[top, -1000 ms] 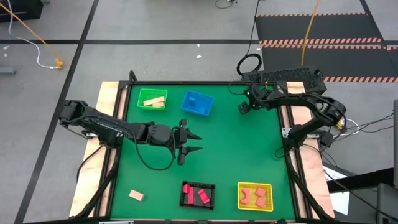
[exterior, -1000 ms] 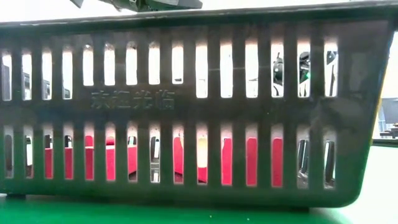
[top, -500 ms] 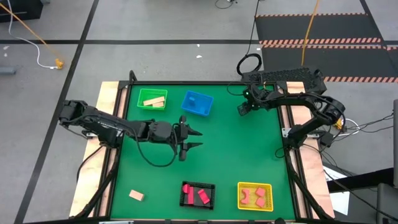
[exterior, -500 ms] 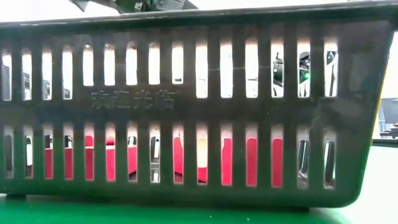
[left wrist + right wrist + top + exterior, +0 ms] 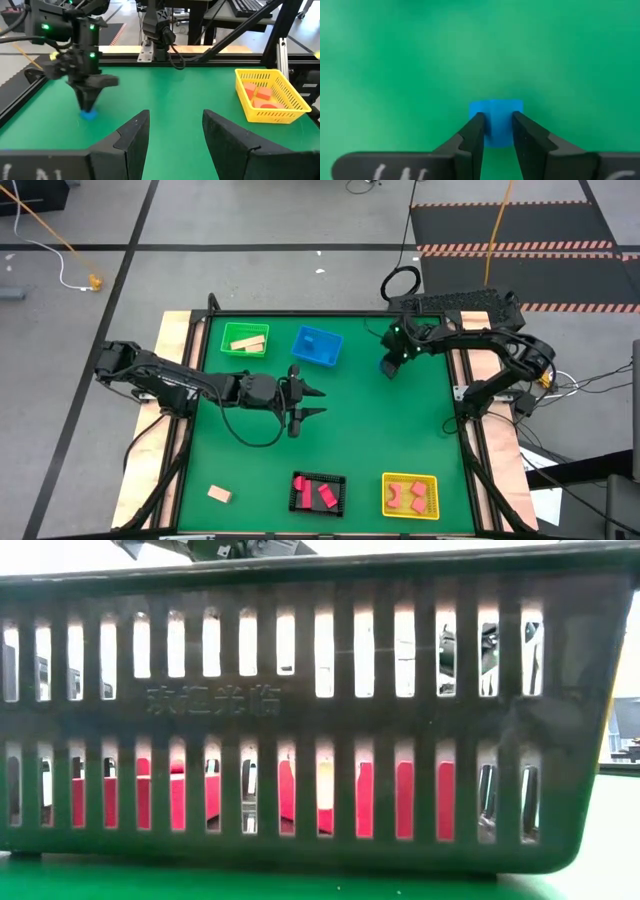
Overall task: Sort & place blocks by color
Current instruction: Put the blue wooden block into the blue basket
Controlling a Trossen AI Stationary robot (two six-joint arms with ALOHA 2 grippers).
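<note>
The right hand [image 5: 496, 131] points down at the desk [image 5: 380, 430], well right of the blue basket [image 5: 317, 346], clenched on a blue block [image 5: 496, 120], mostly hidden from above. The left hand [image 5: 172, 137] hovers open below that basket.

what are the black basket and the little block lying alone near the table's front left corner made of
Black basket: looks like moulded plastic, slightly glossy, with even slotted walls and raised characters on its side. Lone block: appears to be bare wood, judging by its pale tan, matte surface; no grain is visible, so that is a guess.
</note>
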